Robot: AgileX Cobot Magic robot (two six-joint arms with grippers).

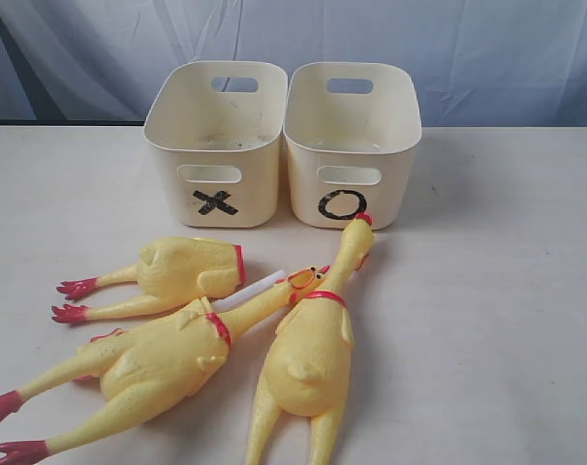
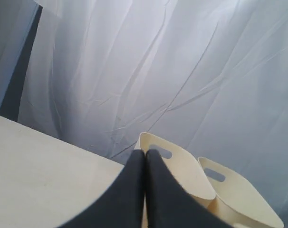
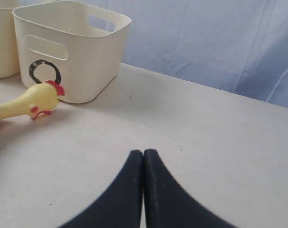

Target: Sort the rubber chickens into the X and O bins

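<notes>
Two cream bins stand side by side at the back of the table: the X bin (image 1: 216, 145) on the left, the O bin (image 1: 352, 145) on the right. In front lie the rubber chickens: a headless body (image 1: 182, 271) with red feet, a whole chicken (image 1: 158, 363) at front left, and a whole long-necked chicken (image 1: 313, 354) whose head (image 3: 39, 99) touches the O bin (image 3: 72, 47). A white tube (image 1: 247, 291) shows between them. Neither arm shows in the exterior view. My left gripper (image 2: 145, 153) is shut and empty high up, away from the bins (image 2: 182, 171). My right gripper (image 3: 143, 153) is shut and empty over bare table.
The pale table (image 1: 497, 291) stretches right of the chickens and bins. A blue-grey curtain (image 1: 487, 48) hangs behind the table's back edge.
</notes>
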